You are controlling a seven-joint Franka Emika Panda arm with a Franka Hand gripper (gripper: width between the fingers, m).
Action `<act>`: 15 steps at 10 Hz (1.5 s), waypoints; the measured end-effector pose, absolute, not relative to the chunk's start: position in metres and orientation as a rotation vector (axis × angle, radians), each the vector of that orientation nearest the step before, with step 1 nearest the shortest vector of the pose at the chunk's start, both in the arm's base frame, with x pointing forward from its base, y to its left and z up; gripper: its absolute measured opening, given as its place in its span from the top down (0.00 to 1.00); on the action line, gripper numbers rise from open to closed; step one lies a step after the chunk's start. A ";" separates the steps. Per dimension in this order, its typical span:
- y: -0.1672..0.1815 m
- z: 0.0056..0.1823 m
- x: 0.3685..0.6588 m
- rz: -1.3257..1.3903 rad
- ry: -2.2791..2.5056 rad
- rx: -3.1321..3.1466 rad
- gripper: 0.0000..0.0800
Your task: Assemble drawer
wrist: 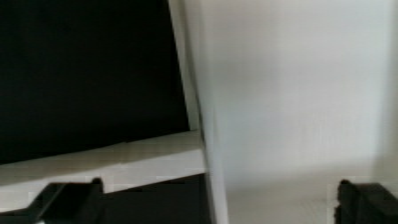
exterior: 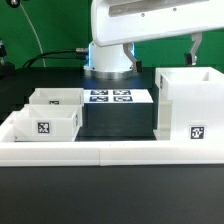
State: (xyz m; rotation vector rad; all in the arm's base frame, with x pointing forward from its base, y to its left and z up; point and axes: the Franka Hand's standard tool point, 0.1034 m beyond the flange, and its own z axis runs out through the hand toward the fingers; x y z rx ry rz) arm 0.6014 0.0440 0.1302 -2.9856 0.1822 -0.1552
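The tall white drawer case (exterior: 190,105) stands at the exterior view's right, with a square tag on its front. Two small white trays (exterior: 45,122) (exterior: 57,98) sit at the exterior view's left; the nearer one shows a tag. My gripper (exterior: 196,50) hangs above the case's front left part. In the wrist view a white case wall (wrist: 294,100) fills most of the picture. My gripper (wrist: 221,205) is open, with one dark fingertip (wrist: 71,200) over the black table and the other (wrist: 370,200) on the far side of the wall. It holds nothing.
The marker board (exterior: 110,97) lies flat on the black table between the trays and the case. A low white border wall (exterior: 110,152) runs along the front. The arm's base (exterior: 108,60) stands behind the marker board.
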 end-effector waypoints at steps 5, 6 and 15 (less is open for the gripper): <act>-0.015 0.116 0.580 -0.132 0.155 -3.059 0.19; -0.030 0.114 0.576 -0.134 0.146 -3.068 0.19; -0.060 0.091 0.551 -0.017 0.237 -3.057 0.19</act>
